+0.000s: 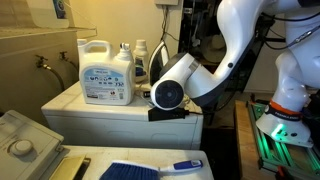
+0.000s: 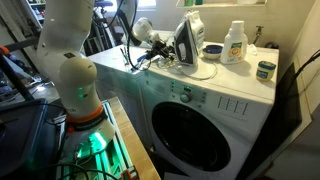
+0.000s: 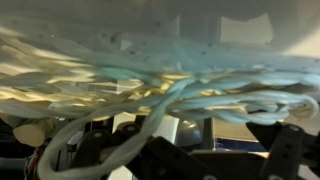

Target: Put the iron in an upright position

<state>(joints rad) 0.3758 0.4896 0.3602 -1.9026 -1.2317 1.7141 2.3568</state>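
The iron [image 2: 187, 42] stands upright on its heel on top of the washing machine [image 2: 235, 95], with its dark soleplate facing the arm. In an exterior view the iron [image 1: 160, 60] shows as a dark shape partly behind the arm. Its light cord [image 2: 192, 69] loops on the machine top in front of it. In the wrist view the cord [image 3: 150, 95] fills the picture, blurred and very close. My gripper [image 2: 160, 52] is just beside the iron. Its dark fingers [image 3: 290, 150] stand wide apart, open, with cord strands across the gap and nothing clamped.
A large white detergent jug [image 1: 105, 72] and small bottles [image 1: 140, 60] stand beside the iron. A blue bowl [image 2: 212, 50], a smaller jug [image 2: 234, 42] and a small jar [image 2: 265, 70] sit towards the wall. A blue brush [image 1: 150, 169] lies lower down.
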